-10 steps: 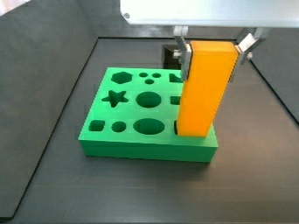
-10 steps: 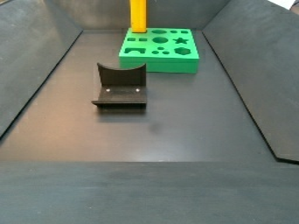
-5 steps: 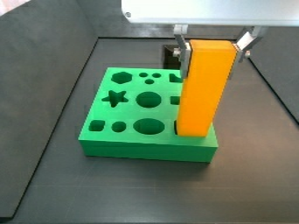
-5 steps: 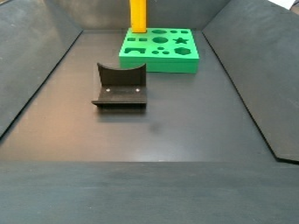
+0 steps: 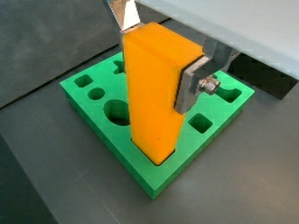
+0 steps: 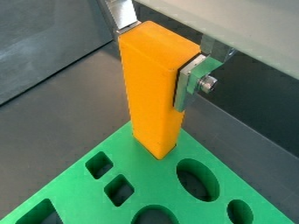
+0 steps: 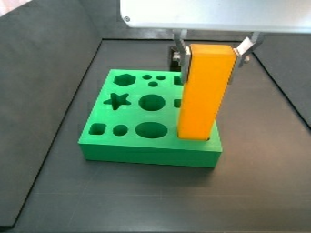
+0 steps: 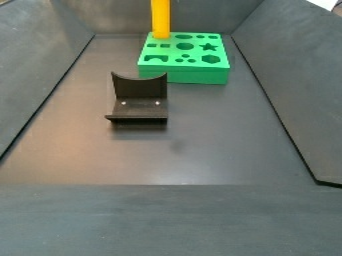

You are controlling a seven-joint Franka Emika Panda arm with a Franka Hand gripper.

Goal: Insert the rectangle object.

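The rectangle object [image 7: 205, 91] is a tall, smooth orange-yellow block. It stands upright with its lower end in a hole at a corner of the green board [image 7: 145, 153]. My gripper [image 7: 213, 47] is shut on the block's upper part. In both wrist views the silver fingers [image 5: 191, 80] press on opposite faces of the block [image 5: 152, 96], and the same grip shows on the block [image 6: 152, 87] over the board's corner [image 6: 146, 171]. In a side view the block [image 8: 159, 18] rises from the far left corner of the board [image 8: 201, 72].
The board has several other shaped holes, among them a star [image 7: 119, 101] and circles [image 7: 152, 103]. The dark fixture [image 8: 136, 97] stands on the floor beside the board. Sloped dark walls [image 8: 47, 90] enclose the floor.
The gripper and the block have shifted slightly to the left in a side view, and the block looks a little narrower. Its lower end stays at the board's corner hole.
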